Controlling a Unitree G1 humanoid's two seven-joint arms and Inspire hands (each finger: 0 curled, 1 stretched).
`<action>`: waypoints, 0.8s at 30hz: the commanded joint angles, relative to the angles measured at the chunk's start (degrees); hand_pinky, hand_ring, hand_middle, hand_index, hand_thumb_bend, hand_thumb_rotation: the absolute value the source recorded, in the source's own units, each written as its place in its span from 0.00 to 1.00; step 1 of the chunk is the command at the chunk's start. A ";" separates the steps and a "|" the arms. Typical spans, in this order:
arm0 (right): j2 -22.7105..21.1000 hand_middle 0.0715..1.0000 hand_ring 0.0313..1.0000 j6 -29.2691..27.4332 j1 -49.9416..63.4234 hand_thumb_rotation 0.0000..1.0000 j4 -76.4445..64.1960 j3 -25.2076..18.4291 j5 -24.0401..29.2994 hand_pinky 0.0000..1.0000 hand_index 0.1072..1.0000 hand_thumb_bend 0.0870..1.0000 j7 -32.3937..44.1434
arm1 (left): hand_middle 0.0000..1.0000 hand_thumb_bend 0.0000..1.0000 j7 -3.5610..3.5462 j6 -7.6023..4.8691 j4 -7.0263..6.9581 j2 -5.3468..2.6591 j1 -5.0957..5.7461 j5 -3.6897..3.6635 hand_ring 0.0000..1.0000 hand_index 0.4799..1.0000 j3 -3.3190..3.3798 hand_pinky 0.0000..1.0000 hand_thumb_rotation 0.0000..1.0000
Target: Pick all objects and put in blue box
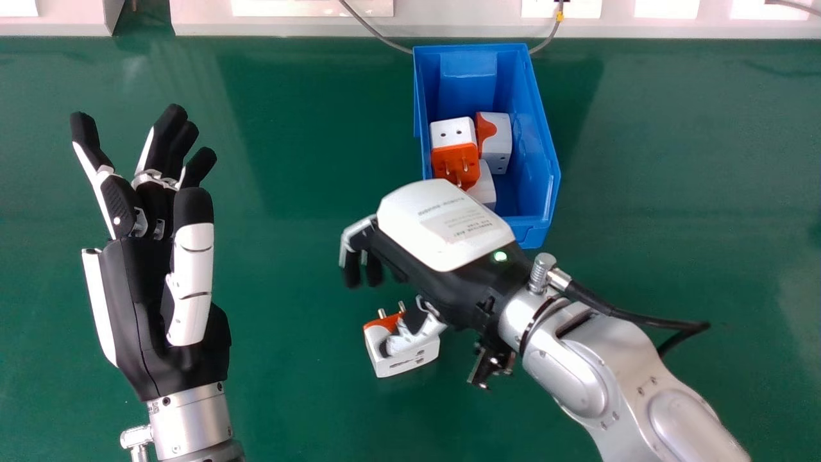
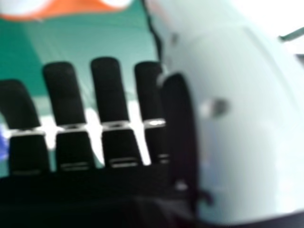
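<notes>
Here, the right robot hand is mostly closed, its thumb hiding part of a plug.
The plug sits on the green counter, near the blue box. Three more plugs are inside, one half hidden by the hand. The left robot hand is open; its arm is cut off at the head view's bottom edge.
</notes>
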 commanded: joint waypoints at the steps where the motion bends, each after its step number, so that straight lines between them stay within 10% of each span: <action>1: 0.79 0.55 0.52 3.62 0.21 0.02 -2.47 0.75 -1.90 0.40 0.45 0.45 5.37 | 0.87 0.68 -0.23 -0.96 -1.04 -3.18 0.20 0.17 0.88 0.74 -0.60 0.85 0.60; 5: 2.66 0.77 0.73 8.79 -0.66 0.11 -1.01 2.46 -4.48 0.62 0.44 0.47 11.52 | 0.88 0.68 -0.25 -0.69 -1.37 -3.20 0.53 0.13 0.89 0.74 -0.68 0.86 0.60; 9: 4.27 0.96 0.93 10.75 -1.50 0.03 2.57 3.58 -5.18 0.72 0.75 0.81 13.01 | 0.87 0.68 -0.72 -0.67 -1.39 -3.07 0.59 -0.55 0.89 0.74 -0.89 0.86 0.59; 24: 7.05 1.00 0.94 11.86 -3.85 0.00 13.21 6.10 -4.41 0.50 0.85 0.71 8.51 | 0.87 0.68 -0.54 -1.09 -1.19 -3.26 0.76 -0.53 0.88 0.74 -0.77 0.86 0.59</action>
